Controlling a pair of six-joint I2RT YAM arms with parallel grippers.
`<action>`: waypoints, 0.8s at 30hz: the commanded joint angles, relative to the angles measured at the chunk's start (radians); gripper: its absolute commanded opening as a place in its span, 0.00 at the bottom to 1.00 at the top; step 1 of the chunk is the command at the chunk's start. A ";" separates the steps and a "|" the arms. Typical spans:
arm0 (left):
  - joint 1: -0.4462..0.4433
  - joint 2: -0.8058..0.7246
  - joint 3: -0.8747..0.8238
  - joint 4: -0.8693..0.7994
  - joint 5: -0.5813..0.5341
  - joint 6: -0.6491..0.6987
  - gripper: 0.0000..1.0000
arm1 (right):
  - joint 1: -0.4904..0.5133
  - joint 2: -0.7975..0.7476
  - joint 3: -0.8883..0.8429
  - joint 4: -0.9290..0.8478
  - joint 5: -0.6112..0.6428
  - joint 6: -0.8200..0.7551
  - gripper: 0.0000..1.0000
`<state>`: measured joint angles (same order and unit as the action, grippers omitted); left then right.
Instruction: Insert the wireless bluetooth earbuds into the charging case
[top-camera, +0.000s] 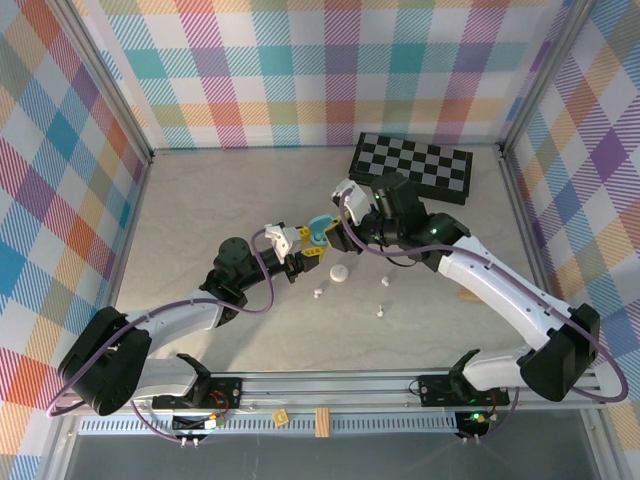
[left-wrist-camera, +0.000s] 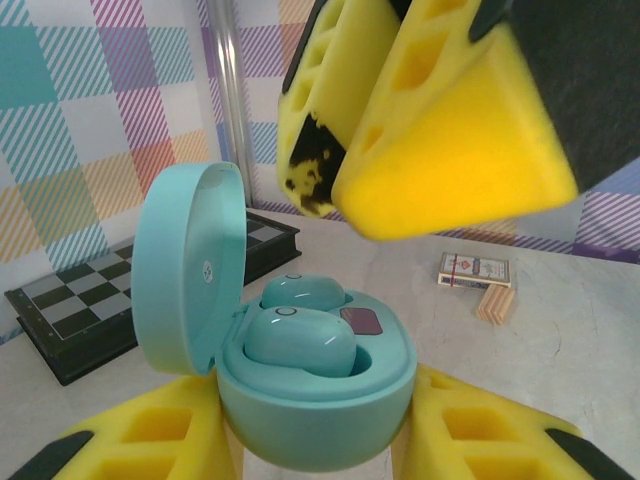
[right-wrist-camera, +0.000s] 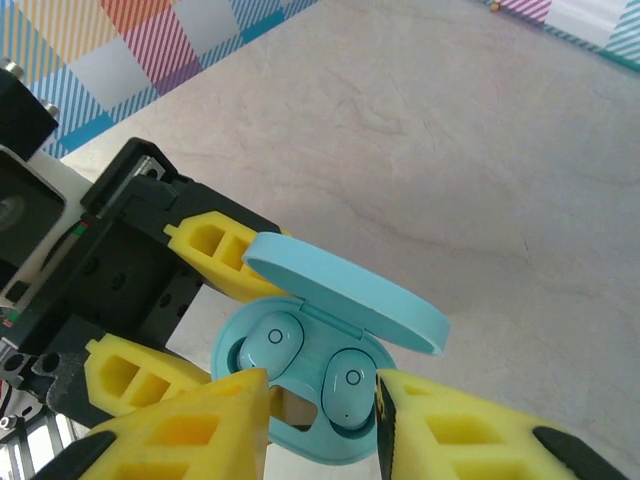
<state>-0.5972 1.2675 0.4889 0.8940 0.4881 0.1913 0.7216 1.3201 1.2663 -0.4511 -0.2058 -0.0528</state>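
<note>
Here the left gripper (top-camera: 303, 248) pinches the teal case (left-wrist-camera: 320, 400) between its yellow fingers (left-wrist-camera: 150, 435), with the lid (left-wrist-camera: 190, 265) swung up and two teal buds (left-wrist-camera: 300, 340) seated side by side in its wells. Just over the case hangs the right gripper (right-wrist-camera: 322, 385), its fingers (right-wrist-camera: 480, 430) spread a little with nothing between them, though I cannot tell whether their tips touch the case. Nearer the front on the table (top-camera: 200, 210) lie a white case (top-camera: 340, 273) and three white buds (top-camera: 381, 311), well apart from the checkered board (top-camera: 412, 168) at the back.
</note>
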 joint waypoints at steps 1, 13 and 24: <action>0.004 -0.013 0.019 0.056 0.014 -0.007 0.36 | 0.002 -0.045 0.006 0.052 0.010 0.045 0.37; 0.004 -0.025 -0.001 0.077 0.019 -0.004 0.36 | -0.068 0.039 0.108 0.077 0.062 0.242 0.67; 0.004 -0.042 -0.009 0.081 0.006 -0.011 0.36 | -0.069 0.214 0.289 -0.138 0.018 0.175 0.77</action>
<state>-0.5972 1.2514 0.4885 0.9195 0.4877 0.1905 0.6514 1.5360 1.5208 -0.5137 -0.1547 0.1501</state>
